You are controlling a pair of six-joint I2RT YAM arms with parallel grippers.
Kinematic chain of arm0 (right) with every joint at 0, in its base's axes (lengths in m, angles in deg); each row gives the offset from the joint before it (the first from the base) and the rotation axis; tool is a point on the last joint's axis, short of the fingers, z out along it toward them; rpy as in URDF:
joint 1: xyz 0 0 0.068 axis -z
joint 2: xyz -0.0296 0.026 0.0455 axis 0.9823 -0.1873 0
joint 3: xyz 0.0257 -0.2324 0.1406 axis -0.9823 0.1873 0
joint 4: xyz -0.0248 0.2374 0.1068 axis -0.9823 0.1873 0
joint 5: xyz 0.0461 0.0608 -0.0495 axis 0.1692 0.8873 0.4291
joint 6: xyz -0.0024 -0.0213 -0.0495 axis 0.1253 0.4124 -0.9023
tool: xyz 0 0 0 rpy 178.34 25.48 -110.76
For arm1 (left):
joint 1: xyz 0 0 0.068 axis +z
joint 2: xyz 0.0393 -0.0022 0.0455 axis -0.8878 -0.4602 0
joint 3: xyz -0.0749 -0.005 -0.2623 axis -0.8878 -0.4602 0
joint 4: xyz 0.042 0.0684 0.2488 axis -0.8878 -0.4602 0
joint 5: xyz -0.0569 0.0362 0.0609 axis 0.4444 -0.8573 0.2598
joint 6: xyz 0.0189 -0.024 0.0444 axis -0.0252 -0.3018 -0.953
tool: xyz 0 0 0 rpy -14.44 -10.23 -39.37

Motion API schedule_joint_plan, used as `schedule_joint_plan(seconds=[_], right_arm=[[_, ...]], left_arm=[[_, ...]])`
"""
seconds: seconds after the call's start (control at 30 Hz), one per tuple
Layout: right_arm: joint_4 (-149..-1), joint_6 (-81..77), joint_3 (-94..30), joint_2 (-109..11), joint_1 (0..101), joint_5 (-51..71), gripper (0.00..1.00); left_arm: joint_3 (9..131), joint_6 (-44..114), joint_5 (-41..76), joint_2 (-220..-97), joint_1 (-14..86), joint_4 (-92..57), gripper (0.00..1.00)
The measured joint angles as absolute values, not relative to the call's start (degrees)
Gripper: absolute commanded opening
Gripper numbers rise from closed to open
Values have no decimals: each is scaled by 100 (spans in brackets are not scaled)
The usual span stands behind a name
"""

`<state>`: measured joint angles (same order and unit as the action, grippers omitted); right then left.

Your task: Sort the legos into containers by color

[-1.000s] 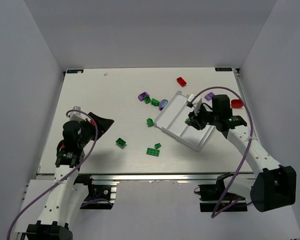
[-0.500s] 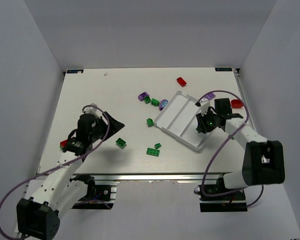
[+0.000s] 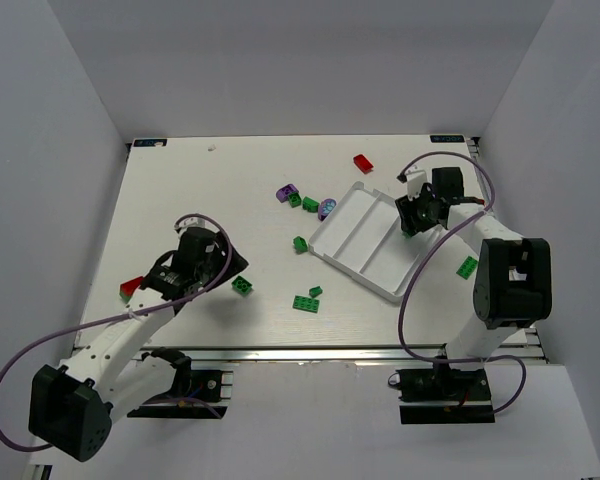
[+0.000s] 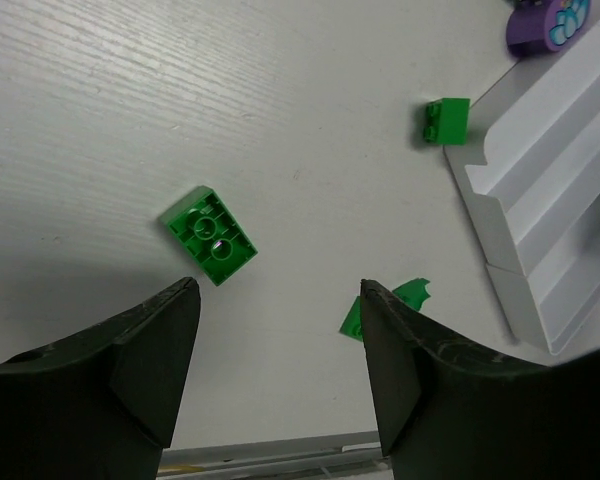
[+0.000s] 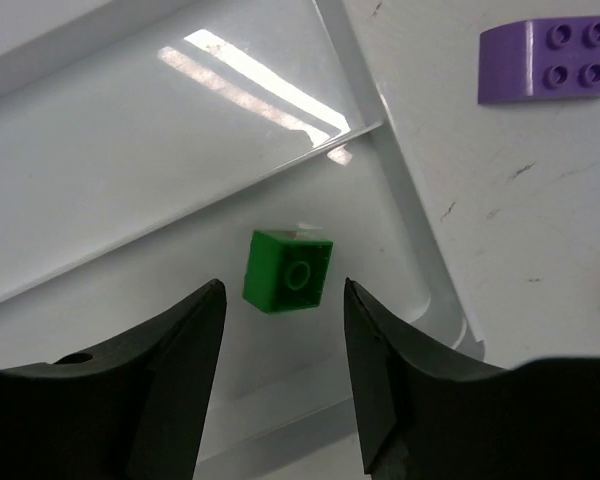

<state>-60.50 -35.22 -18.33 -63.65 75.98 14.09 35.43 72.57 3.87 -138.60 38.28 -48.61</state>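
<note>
The white three-compartment tray (image 3: 358, 238) lies right of centre. My right gripper (image 3: 411, 216) hangs open over its far right end. In the right wrist view a small green brick (image 5: 288, 271) lies in the tray's (image 5: 130, 150) outer compartment, just ahead of the open gripper (image 5: 282, 300). A purple brick (image 5: 548, 62) lies outside the rim. My left gripper (image 3: 232, 266) is open and empty over the table, just short of a green brick (image 3: 243, 286), which also shows in the left wrist view (image 4: 210, 235) ahead of the gripper (image 4: 278, 290).
Loose bricks: a flat green (image 3: 305, 302) and a small green (image 3: 316, 291) near the front, green (image 3: 300, 243) by the tray, purple (image 3: 286, 192), green (image 3: 310, 204) and a purple round piece (image 3: 326, 208) behind it, red (image 3: 363, 163), red (image 3: 131, 289) far left, green (image 3: 467, 266) far right.
My right gripper moved from the tray's middle to its far right end. My left arm swung forward and right toward the green brick, uncovering the red brick at the left.
</note>
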Motion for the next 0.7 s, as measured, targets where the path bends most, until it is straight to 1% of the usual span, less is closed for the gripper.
schedule_joint_plan(seconds=[0.07,0.13,0.2,0.3,0.33,0.4,0.43,0.53,0.6,0.63,0.67,0.7], right_arm=[[-6070,-3511,-1947,-6437,7624,1405,62],[-6052,-3519,-2021,-6463,7657,1462,64],[-5971,-3624,-2091,-6443,7692,1650,65],[-5729,-4029,-2126,-6183,7723,2290,64],[-5580,-4232,-2126,-6015,7729,2574,62],[-5324,-4623,-2117,-5604,7732,3184,60],[-5257,-4800,-2091,-5374,7732,3532,56],[-5115,-5222,-1850,-4679,7646,4366,50],[-5018,-5364,-1700,-4432,7520,4710,50],[-4992,-5414,-1610,-4386,7458,4836,52],[-4979,-5432,-1507,-4378,7388,4930,53],[-4983,-5443,-1389,-4378,7345,4985,54]], left_arm=[[3543,7303,269,-13897,3776,-4962,71],[3543,7324,217,-13995,3714,-4986,70],[3548,7353,149,-14131,3649,-5025,69],[3592,7388,57,-14406,3540,-5093,63],[3629,7399,33,-14500,3505,-5117,60],[3745,7425,-37,-14736,3435,-5152,57],[3823,7432,-80,-14867,3402,-5185,56],[4094,7482,-244,-15261,3284,-5309,56],[4308,7534,-373,-15549,3194,-5469,60],[4400,7576,-432,-15665,3155,-5558,63],[4479,7622,-511,-15781,3116,-5646,72],[4523,7676,-553,-15855,3087,-5720,77]])
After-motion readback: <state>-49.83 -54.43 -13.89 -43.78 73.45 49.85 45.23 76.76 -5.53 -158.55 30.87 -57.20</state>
